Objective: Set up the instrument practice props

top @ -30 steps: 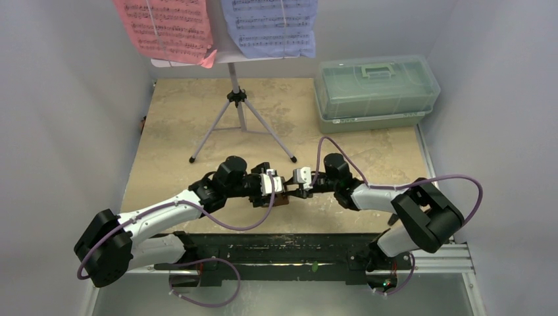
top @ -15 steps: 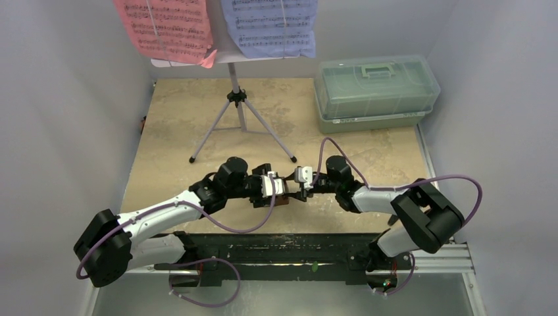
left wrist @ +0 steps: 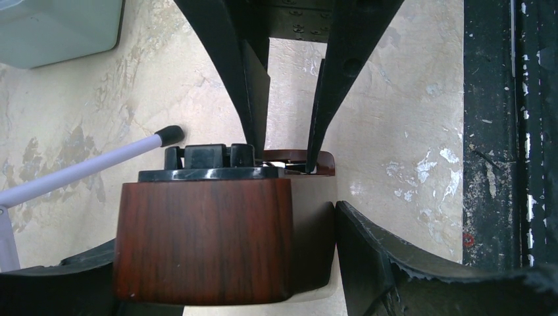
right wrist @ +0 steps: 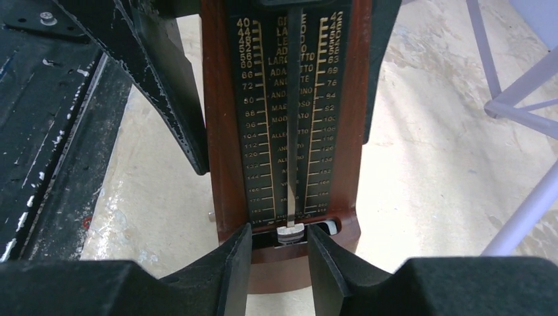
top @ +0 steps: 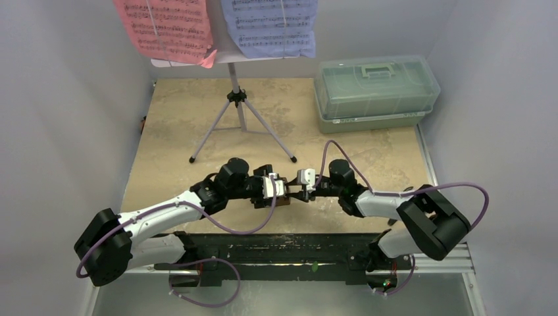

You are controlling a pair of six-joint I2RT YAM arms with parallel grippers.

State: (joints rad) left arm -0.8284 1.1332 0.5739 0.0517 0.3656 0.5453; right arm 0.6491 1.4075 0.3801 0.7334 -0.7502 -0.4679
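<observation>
the desk (top: 177,118) carries all props. the music stand (top: 235,99) stands upright on its tripod at the far edge, well apart from the arms, where it does not obstruct them. the green box (top: 375,85) sits lid-on at the far right and is not involved. the pink sheet (top: 164,29) and the blue sheet (top: 270,26) rest side by side on the stand, faces forward; this part of the setup appears complete. near centre, the left tool (top: 279,192) is clamped on both flanks of the metronome (left wrist: 204,243), bracing it upright on the desk. the right tool (right wrist: 279,247) faces the tempo scale. its fingers stand slightly apart, straddling the lower end of the pendulum (right wrist: 294,131) without clear contact, probably to free or start it.
</observation>
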